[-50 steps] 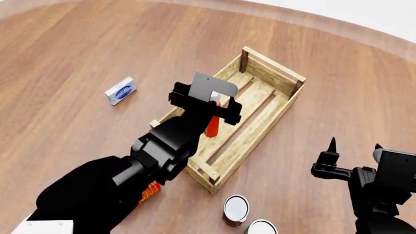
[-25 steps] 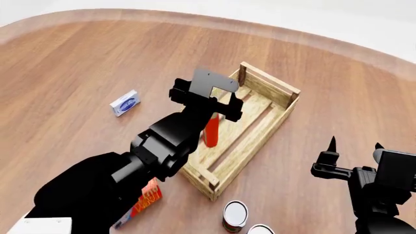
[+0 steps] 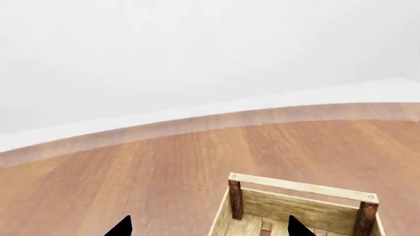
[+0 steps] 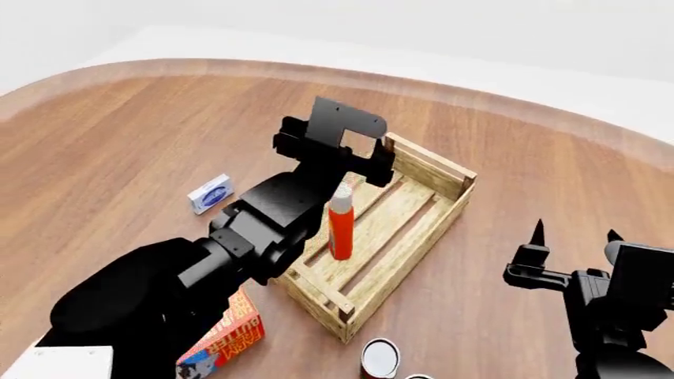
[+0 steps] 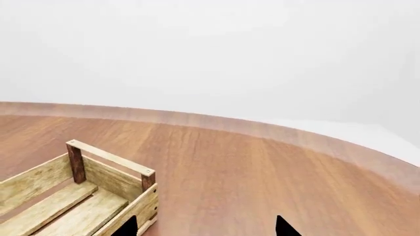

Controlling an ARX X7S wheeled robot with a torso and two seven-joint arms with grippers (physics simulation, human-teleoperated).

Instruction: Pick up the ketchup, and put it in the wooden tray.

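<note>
I have the left gripper (image 4: 339, 162) raised over the wooden tray (image 4: 428, 217), and the ketchup (image 4: 340, 222) stands upright on the tray's slats directly beneath it, white cap up. From the head camera the gripper's body blocks the view of its fingertips, so I cannot tell from there whether they touch the cap. On the left wrist camera I see two dark fingertips (image 3: 119, 227) spread well apart with nothing between them, so I read that gripper as wide open and holding nothing. Beyond those fingertips, the same camera shows the tray's far end wall with its two brown corner posts and bare tabletop (image 3: 131, 167) past it.

The right gripper (image 4: 574, 234) hangs off to the side of the tray, clear of it, its two pointed fingertips up and spread with empty air between them; it holds nothing. Its wrist camera looks across a corner of the tray toward the tabletop's curved edge.

Well away from the left gripper, back toward me beside that arm, lies a red-and-orange box (image 4: 223, 338). A can (image 4: 380, 359) sits just past the tray's near corner. A small blue-and-white box (image 4: 211, 193) lies on the tabletop on the outer side of the left arm, apart from the tray.
</note>
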